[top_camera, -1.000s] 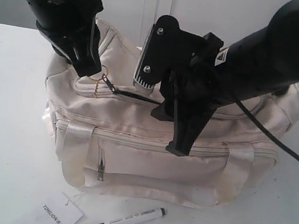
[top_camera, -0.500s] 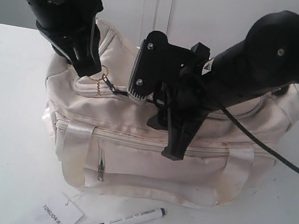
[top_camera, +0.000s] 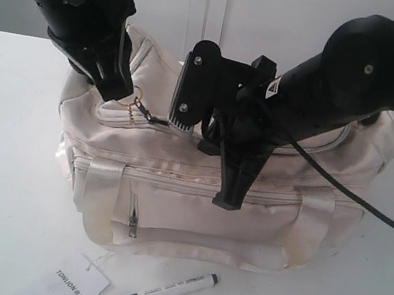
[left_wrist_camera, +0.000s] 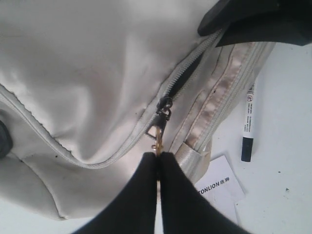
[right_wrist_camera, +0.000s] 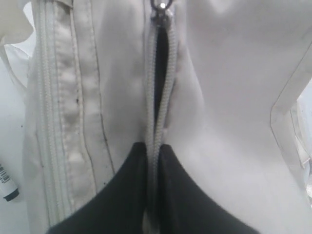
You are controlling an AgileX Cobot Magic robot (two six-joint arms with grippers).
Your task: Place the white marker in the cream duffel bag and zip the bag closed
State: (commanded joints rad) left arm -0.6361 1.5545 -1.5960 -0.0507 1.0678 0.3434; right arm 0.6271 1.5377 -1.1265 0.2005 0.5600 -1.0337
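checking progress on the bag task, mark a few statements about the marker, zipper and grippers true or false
1. The white marker is inside the cream duffel bag. False: it lies on the table in front of it.
2. The left gripper is shut on the gold zipper pull. True.
3. The right gripper pinches the top zipper. True.
4. The top zipper is fully closed. False: a dark gap is open.

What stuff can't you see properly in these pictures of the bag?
Inside the cream duffel bag: both wrist views show only a dark slit in the zipper.
Zipper beyond that slit, exterior view: hidden behind the right arm.
White marker: print too small in the exterior view; right wrist view's edge hides all but its tail end.
Paper tag: exterior view's bottom edge cuts it.
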